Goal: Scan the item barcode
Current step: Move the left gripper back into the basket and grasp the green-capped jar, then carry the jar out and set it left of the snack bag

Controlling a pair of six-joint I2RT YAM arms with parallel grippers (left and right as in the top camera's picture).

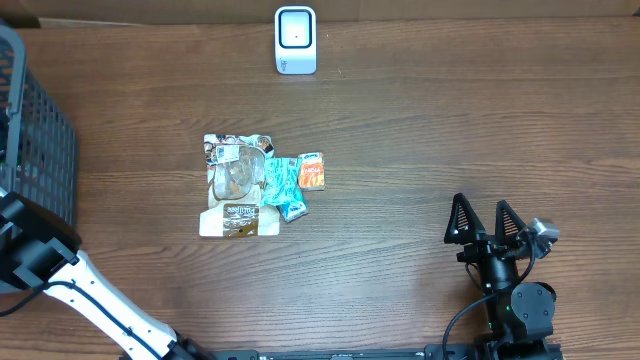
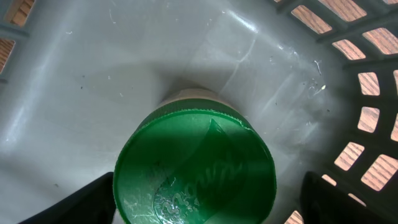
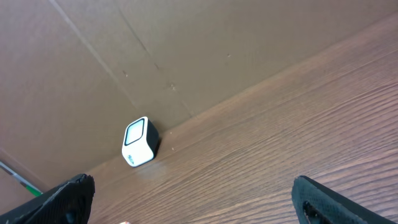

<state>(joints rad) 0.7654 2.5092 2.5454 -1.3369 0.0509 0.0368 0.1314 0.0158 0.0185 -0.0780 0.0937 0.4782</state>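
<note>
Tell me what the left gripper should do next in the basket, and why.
Probably lower the left gripper slightly and close on the green-lidded container. Its open fingers flank it inside the basket, and nothing is gripped yet.

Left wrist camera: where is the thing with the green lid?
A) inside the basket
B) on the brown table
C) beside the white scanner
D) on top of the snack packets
A: the green lid stands on the pale floor of the basket, and the basket's slotted wall rises behind it.
</note>
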